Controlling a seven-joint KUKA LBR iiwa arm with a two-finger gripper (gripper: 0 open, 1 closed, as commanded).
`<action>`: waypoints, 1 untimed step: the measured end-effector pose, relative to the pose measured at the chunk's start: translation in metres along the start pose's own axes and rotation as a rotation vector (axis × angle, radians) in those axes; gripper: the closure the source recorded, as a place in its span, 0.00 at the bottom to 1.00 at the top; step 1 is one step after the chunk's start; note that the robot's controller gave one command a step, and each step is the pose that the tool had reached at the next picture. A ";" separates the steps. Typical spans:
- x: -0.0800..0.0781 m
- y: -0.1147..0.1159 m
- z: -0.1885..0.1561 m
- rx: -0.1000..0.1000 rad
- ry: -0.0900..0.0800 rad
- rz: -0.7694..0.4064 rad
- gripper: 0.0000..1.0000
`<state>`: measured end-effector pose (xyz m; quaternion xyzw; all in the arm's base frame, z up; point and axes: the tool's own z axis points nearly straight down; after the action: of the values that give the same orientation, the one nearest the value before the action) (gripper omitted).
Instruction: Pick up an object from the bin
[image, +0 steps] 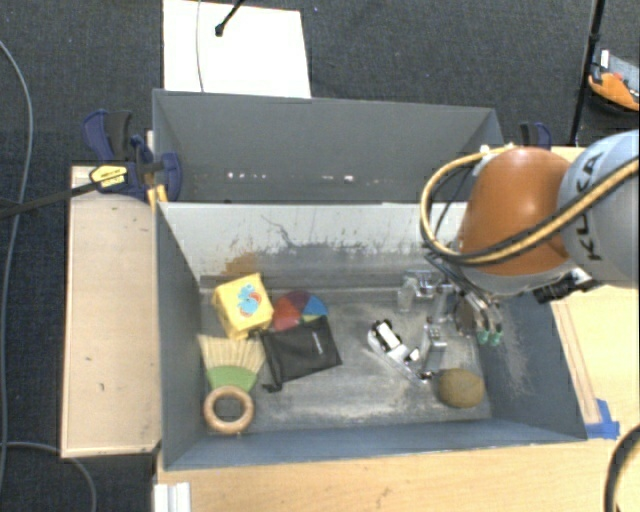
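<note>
My gripper (428, 366) hangs low over the right part of the bin floor, under the orange wrist cover. Its thin fingers point down between two things. A small shiny silver and black object (389, 343) lies just left of the fingertips. A brown rounded lump like a potato (461, 387) rests just to the right and nearer the front wall. Nothing shows between the fingers.
At the left of the bin lie a yellow cube with a picture (243, 304), a red and blue ball (294, 310), a black pouch (299, 354), a green brush with pale bristles (231, 364) and a tan tape ring (229, 409).
</note>
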<state>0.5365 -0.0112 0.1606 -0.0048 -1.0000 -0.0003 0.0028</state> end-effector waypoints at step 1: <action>-0.002 0.000 -0.004 0.000 -0.008 -0.001 1.00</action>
<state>0.5383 -0.0113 0.1649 -0.0045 -1.0000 -0.0002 -0.0013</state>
